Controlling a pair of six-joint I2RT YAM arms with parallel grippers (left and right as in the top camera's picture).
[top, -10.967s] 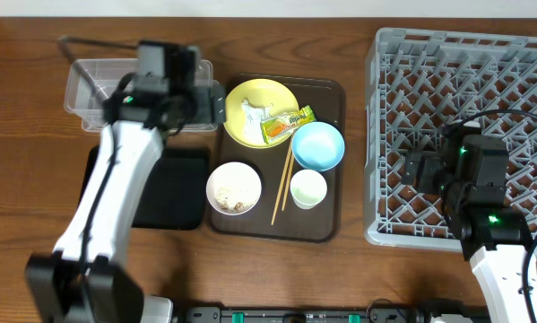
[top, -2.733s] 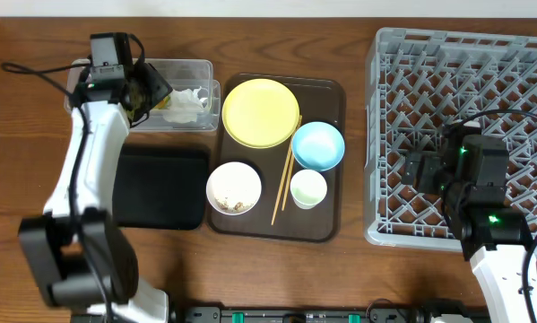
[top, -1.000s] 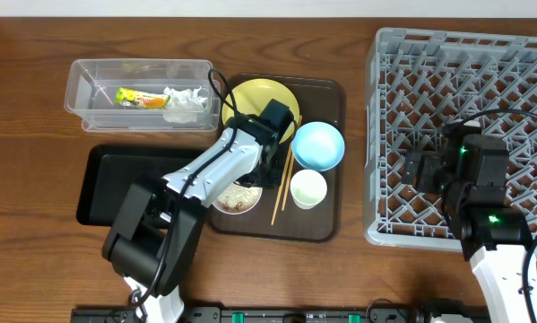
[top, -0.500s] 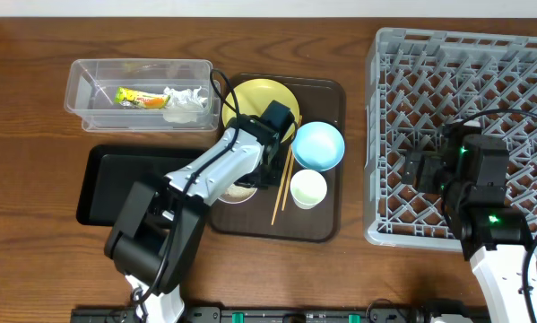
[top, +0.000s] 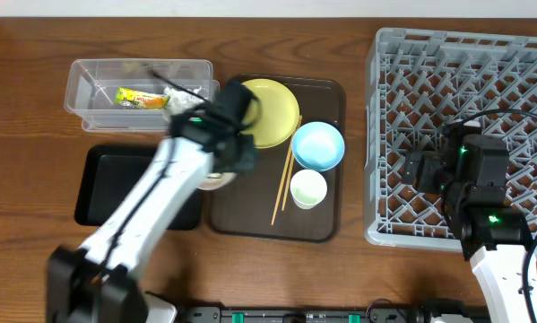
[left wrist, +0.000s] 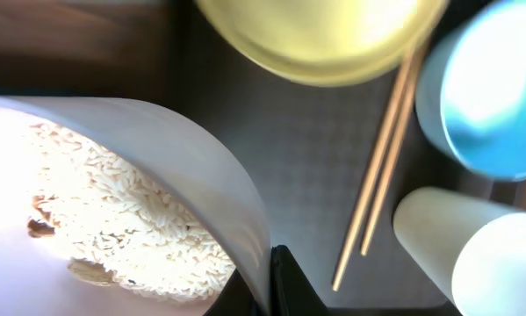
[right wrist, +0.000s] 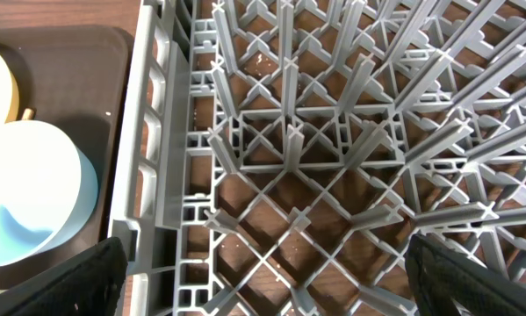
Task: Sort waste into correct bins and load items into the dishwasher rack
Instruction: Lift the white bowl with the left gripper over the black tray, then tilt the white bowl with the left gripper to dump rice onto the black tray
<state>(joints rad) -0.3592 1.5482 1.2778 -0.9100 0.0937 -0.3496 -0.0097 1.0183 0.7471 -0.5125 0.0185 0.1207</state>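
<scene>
Right wrist view crops the dishwasher rack (right wrist: 289, 158) beneath the wide-spread right gripper (right wrist: 264, 263). Overhead, we find the blurred left arm (top: 160, 193) hiding most of the white bowl (top: 216, 179) at the left edge of the serving tray (top: 313, 224); the left gripper (left wrist: 264, 285) pinches its rim, rice scraps (left wrist: 113, 211) inside.

A brown wooden table (top: 26, 99) lies evenly lit, a pale strip (top: 250, 5) bordering its far edge.
</scene>
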